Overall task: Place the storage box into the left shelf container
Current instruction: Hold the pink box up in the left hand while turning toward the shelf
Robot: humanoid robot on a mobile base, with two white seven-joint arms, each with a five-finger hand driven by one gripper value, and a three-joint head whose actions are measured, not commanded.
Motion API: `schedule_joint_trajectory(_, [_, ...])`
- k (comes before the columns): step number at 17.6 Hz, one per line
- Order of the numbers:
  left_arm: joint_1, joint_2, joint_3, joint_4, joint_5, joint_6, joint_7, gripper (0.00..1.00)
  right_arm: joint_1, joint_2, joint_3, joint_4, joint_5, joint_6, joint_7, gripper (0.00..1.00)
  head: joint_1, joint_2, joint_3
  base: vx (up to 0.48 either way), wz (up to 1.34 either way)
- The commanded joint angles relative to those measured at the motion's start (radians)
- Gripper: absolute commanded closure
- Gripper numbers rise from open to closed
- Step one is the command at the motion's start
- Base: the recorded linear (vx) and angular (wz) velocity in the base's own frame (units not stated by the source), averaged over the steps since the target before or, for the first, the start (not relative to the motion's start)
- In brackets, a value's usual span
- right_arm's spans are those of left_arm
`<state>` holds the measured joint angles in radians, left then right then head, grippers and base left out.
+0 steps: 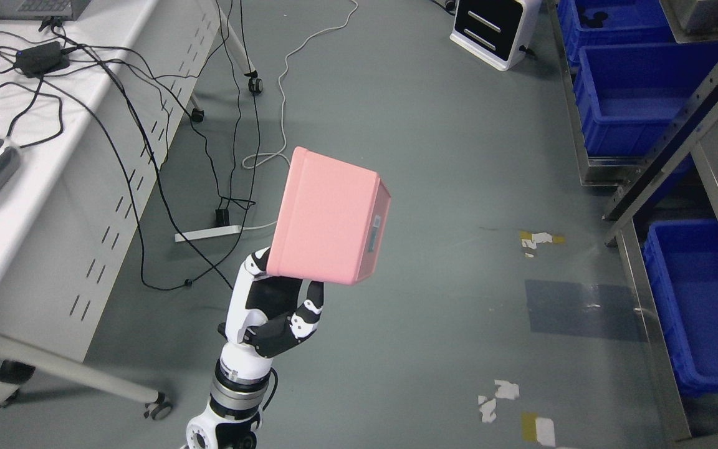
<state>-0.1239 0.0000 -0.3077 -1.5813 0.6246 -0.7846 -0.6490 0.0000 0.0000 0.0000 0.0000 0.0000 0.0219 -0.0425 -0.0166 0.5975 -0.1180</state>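
A pink storage box (328, 215) hangs tilted in the air above the grey floor, near the middle of the head view. My left hand (278, 312) comes up from the bottom edge and is shut on the box's lower edge, with fingers curled beneath it. A small label shows on the box's right side. A metal shelf (677, 143) at the right holds blue containers: one low at the near right (702, 305), one higher up (633, 106) and another behind it (608, 19). The box is well left of the shelf. My right arm is out of view.
A white table (35, 174) on castors fills the left side, with a power brick and black cables trailing to a power strip (209, 234) on the floor. A white and black device (493, 28) stands at the top. Tape scraps mark the floor.
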Motion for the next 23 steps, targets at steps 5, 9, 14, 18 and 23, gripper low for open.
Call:
schedule_joint_trajectory(5, [0.016,0.017,-0.044,-0.003,0.0,-0.001,-0.001,0.99,0.009,-0.017,-0.005,-0.017,0.002,0.0,0.0,0.0,0.0,0.0,0.0,0.465,-0.02])
schedule_joint_trajectory(9, [0.033,0.017,-0.047,-0.003,0.001,-0.001,-0.004,0.99,0.009,-0.017,-0.005,-0.017,0.002,0.0,0.0,0.0,0.0,0.0,0.0,0.432,0.0])
schedule_joint_trajectory(14, [0.039,0.017,-0.056,-0.003,0.0,-0.001,-0.004,0.99,0.009,-0.017,-0.005,-0.017,0.002,0.0,0.0,0.0,0.0,0.0,0.0,0.436,-0.03])
schedule_joint_trajectory(18, [0.047,0.017,-0.071,-0.002,0.001,-0.001,-0.004,0.99,0.009,-0.017,-0.005,-0.017,0.002,0.0,0.0,0.0,0.0,0.0,0.0,0.423,-0.35])
schedule_joint_trajectory(23, [0.11,0.017,-0.149,0.017,-0.003,-0.001,-0.036,0.99,0.009,-0.017,-0.005,-0.017,0.002,0.0,0.0,0.0,0.0,0.0,0.0,0.38,-0.91])
